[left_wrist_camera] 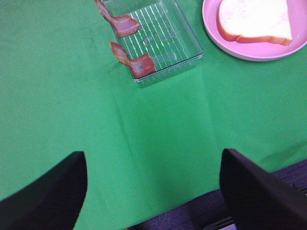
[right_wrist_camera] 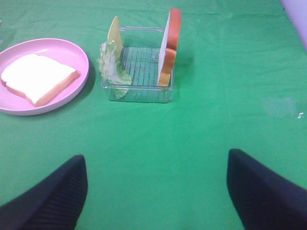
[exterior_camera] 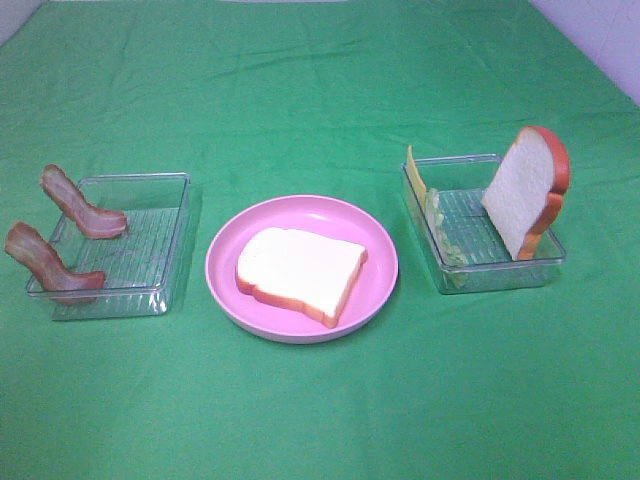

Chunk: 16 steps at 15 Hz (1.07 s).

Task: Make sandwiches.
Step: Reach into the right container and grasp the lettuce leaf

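Base slice (exterior_camera: 300, 272): lies flat on the plate (exterior_camera: 385, 262) at frame centre, with nothing on it yet.
Bacon (exterior_camera: 82, 205): two strips hang over the left tray (exterior_camera: 110, 295) rim at far left. They are probably light and rubbery, and the raised ends look easiest to pinch.
Top slice (exterior_camera: 527, 188): leans upright in the right tray (exterior_camera: 500, 275). It looks stiff and light, best gripped across the upper crust.
Cheese (exterior_camera: 413, 170): thin, on edge at that tray's upper-left corner, and likely slippery.
Lettuce (exterior_camera: 438, 225): droops over the tray's left wall and looks soft and floppy.
Left gripper (left_wrist_camera: 153, 191): jaws wide and empty above the cloth (exterior_camera: 320, 100), well apart from the bacon.
Right gripper (right_wrist_camera: 156, 191): jaws wide and empty, well apart from its tray.
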Motion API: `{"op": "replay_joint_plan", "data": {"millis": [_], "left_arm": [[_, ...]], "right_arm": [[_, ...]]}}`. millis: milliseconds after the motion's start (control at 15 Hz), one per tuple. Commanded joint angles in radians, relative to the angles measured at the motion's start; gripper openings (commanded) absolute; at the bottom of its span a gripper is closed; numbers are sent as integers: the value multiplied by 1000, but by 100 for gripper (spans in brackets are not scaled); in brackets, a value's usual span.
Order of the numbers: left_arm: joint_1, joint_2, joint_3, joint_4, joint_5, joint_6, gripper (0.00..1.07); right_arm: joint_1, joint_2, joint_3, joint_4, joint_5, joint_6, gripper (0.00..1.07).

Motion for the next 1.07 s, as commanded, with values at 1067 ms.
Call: {"op": "replay_joint_plan", "data": {"millis": [1067], "left_arm": [[-1,-627,366,-42,-134,-4,74]], "right_arm": [[-4,1251,-528,211,-109,-163,73]]}}
